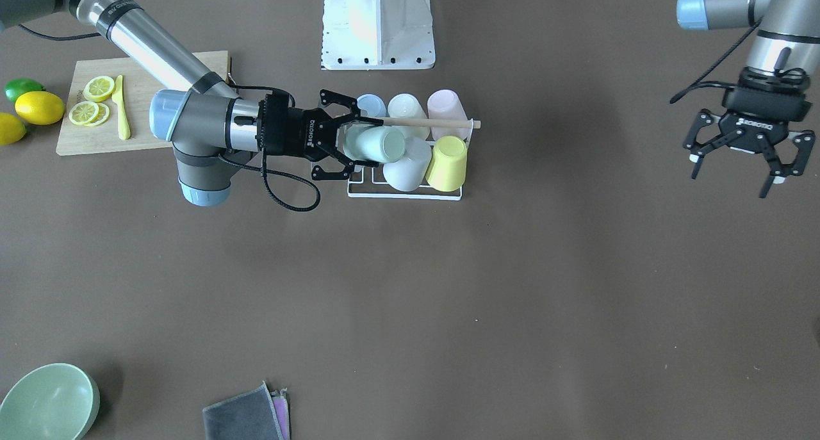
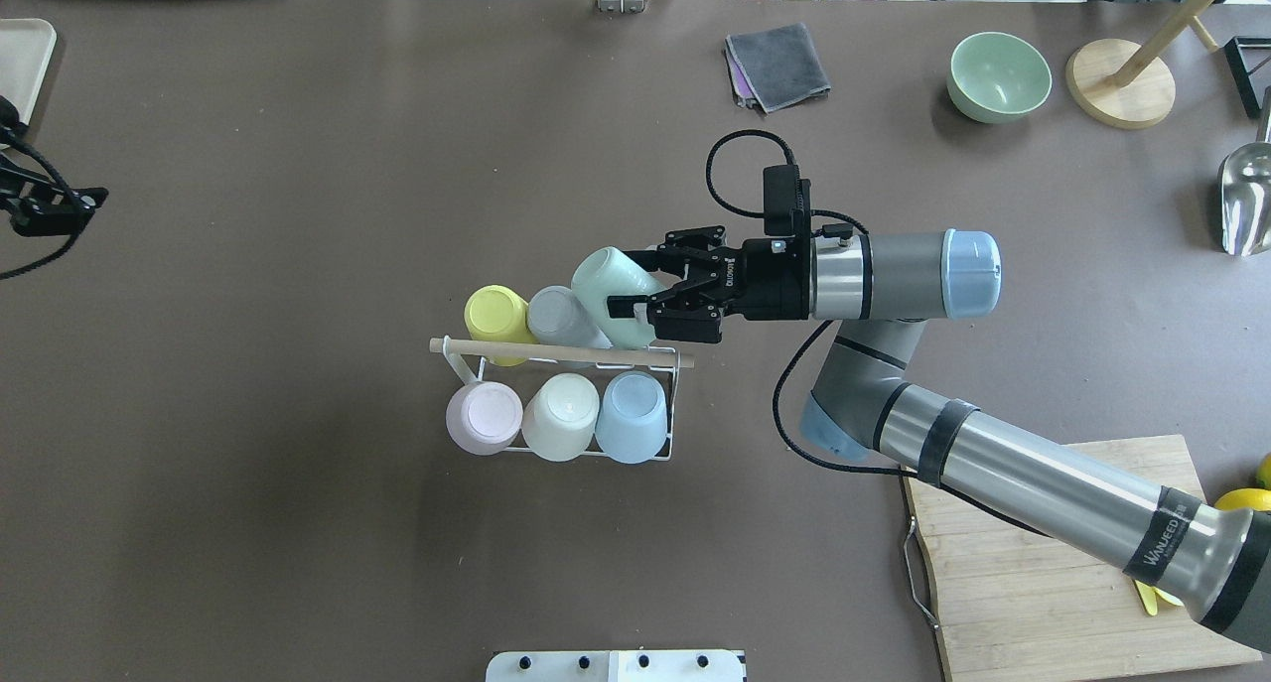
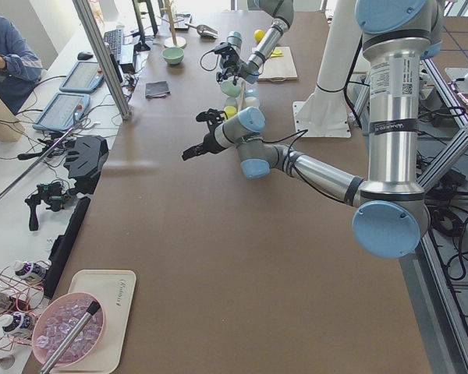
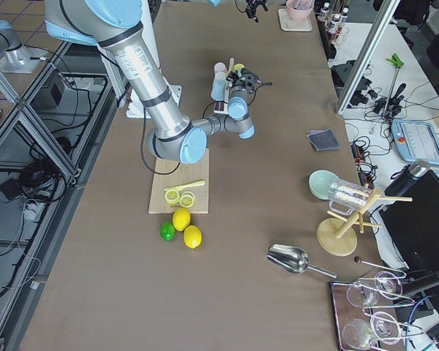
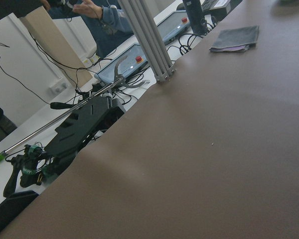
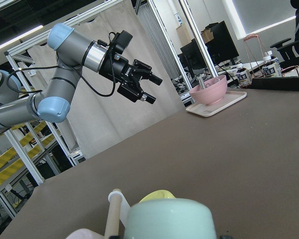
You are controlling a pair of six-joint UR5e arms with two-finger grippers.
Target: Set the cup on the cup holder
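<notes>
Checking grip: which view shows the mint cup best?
Overhead exterior: the mint cup shows clearly, tilted in the right gripper. Front-facing shows it too; right wrist crops it; side views, tiny; left wrist, nothing.

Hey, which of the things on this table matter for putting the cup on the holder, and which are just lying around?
For the job: mint cup, held by the right gripper; cup holder.
Lying about: cutting board, lemons, green bowl, grey cloth.

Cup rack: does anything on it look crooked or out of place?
Yes. The mint cup leans sideways at one end of the rack, gripped in the jaws of the right gripper, while the other five cups sit bottom-up.
</notes>
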